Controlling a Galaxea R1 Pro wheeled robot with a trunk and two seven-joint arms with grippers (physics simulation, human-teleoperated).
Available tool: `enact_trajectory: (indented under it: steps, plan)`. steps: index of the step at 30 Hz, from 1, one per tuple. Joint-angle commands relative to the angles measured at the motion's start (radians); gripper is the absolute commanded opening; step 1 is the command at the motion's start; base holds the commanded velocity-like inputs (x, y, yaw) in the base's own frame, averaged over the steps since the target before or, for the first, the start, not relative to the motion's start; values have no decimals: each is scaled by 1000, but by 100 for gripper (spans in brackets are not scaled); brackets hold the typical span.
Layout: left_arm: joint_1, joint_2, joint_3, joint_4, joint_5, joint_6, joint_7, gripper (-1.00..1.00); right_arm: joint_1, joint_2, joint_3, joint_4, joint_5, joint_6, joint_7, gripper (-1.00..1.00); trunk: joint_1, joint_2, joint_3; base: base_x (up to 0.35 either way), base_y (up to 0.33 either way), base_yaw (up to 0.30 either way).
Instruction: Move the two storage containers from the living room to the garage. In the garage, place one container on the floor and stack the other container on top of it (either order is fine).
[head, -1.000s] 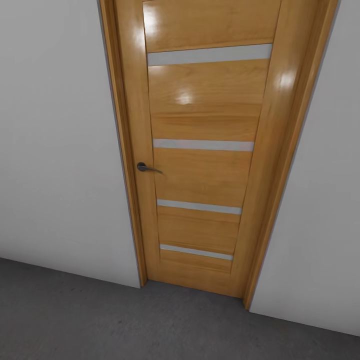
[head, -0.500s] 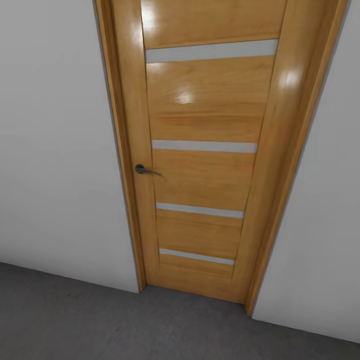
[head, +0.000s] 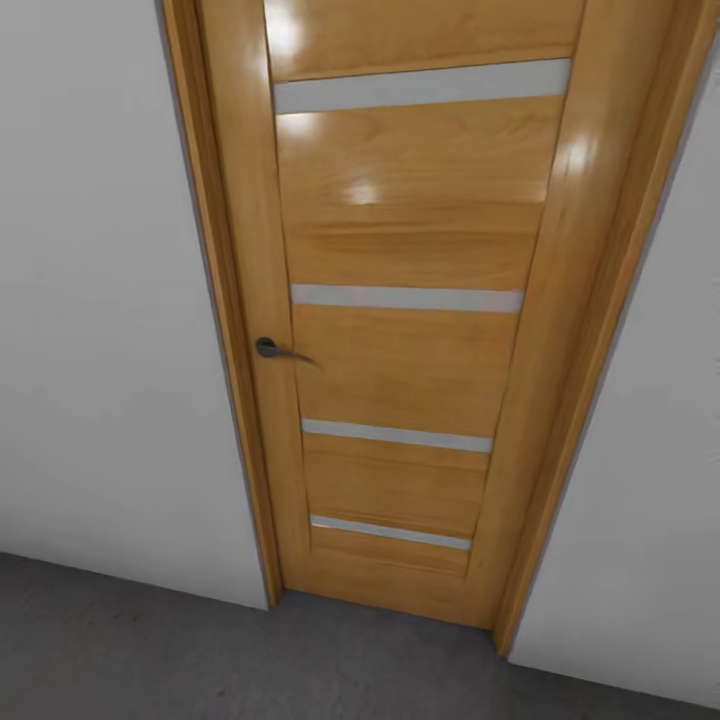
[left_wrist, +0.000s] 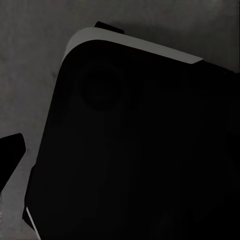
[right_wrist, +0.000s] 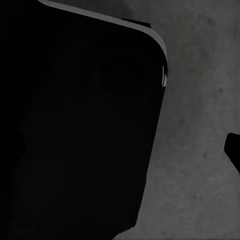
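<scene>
Shut honey-brown door (head: 400, 300), dark lever handle (head: 275, 349), pale walls (head: 100, 300)

obstacle: shut wooden door (head: 410, 300), grey walls (head: 100, 300) either side | free: concrete floor (head: 150, 650) strip

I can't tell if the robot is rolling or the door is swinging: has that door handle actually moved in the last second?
No. The door handle keeps its place on the wooden door; door, frame and grey wall all shifted and grew together, so the camera moved closer, not the handle.
</scene>
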Motion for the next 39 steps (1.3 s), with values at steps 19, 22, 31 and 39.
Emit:
enact_trajectory:
  steps: [19,22,31,39]
  plan:
    - [0,-1,7,-1,1,-3,2,100,0,-1,8,0,12,-2,-1,100,0,0,-1,6,89,-79]
    - [0,-1,7,-1,1,-3,2,100,0,-1,8,-1,12,-2,-1,100,0,0,-1,0,99,0]
    - [0,-1,7,-1,1,-3,2,100,0,0,6,0,9,-2,-1,100,0,0,-1,0,18,-43]
    - [0,0,7,-1,1,-3,2,100,0,1,5,-1,8,-2,-1,100,0,0,-1,0,1,-242]
